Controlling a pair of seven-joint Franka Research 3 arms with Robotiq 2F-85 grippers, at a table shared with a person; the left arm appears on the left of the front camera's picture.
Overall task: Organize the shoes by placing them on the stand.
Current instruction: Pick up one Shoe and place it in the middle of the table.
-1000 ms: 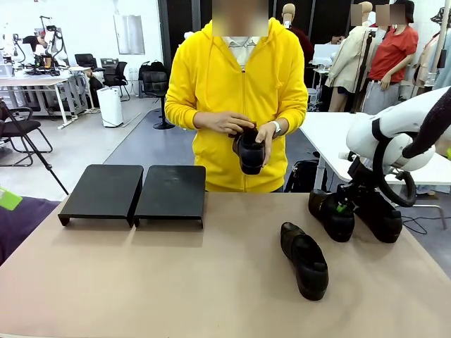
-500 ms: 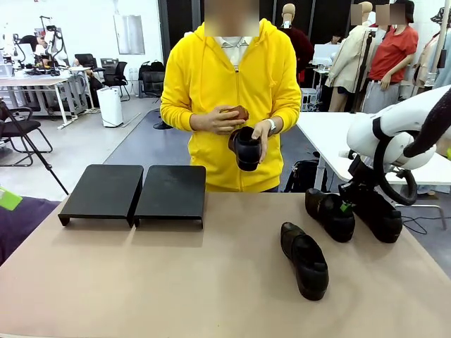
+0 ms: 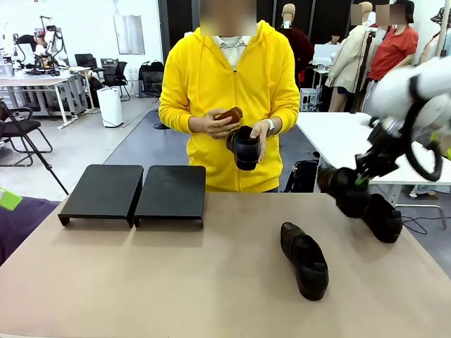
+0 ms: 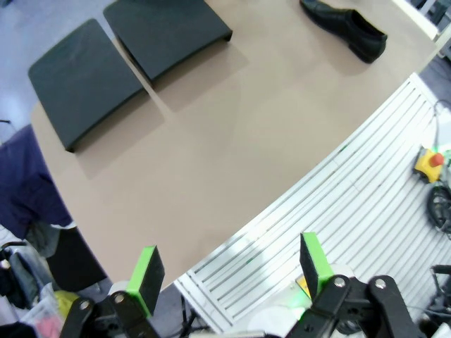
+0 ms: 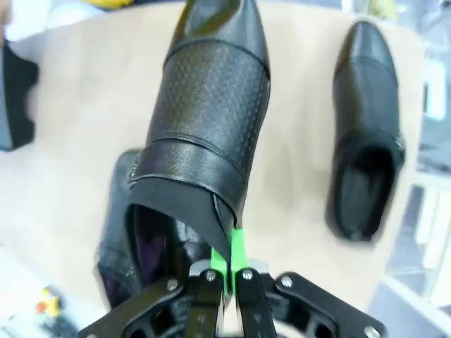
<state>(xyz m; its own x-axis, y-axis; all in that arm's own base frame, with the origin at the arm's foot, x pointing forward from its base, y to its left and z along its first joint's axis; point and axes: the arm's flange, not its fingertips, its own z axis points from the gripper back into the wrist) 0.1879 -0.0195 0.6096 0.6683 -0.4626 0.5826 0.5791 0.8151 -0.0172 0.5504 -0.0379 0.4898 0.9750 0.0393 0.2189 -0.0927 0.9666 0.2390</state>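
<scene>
Now | right gripper clamped on shoe, risen off table | left gripper wide open

readable text: none in any view
shoes: glossy black leather, no brand or size mark legible
raised shoe: perforated band across the top, no lettering legible
stand: plain black, no label legible
yellow box with red button: too small to make out any marking
</scene>
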